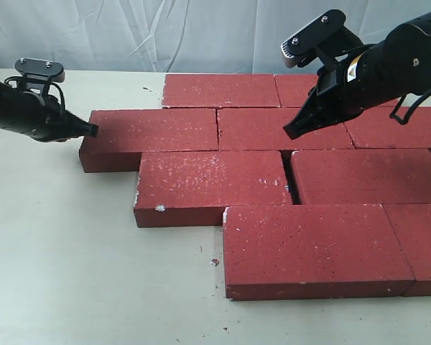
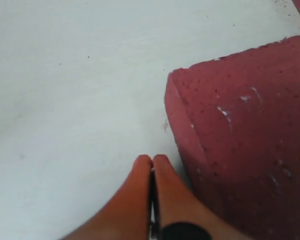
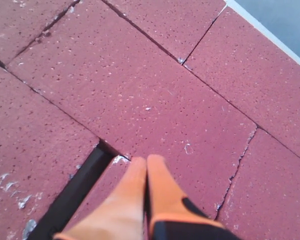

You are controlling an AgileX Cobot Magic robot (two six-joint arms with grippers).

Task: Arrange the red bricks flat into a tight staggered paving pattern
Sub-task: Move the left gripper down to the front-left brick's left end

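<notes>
Several red bricks lie flat in staggered rows on the pale table. The leftmost brick (image 1: 152, 131) of the second row has my left gripper (image 1: 93, 130) shut and empty at its left end; the left wrist view shows the tips (image 2: 152, 159) on the table beside that brick's corner (image 2: 240, 125). My right gripper (image 1: 291, 133), shut and empty, hovers over the second row's middle brick (image 1: 284, 128), just above a dark gap (image 1: 288, 176) between two third-row bricks. In the right wrist view the shut tips (image 3: 146, 161) sit over that brick (image 3: 140, 90) beside the gap (image 3: 75, 192).
The front row holds a large brick (image 1: 309, 248) and a partial one (image 1: 424, 241) at the right edge. Bare table (image 1: 57, 251) stretches to the left and front. A pale curtain (image 1: 165, 29) hangs behind the table.
</notes>
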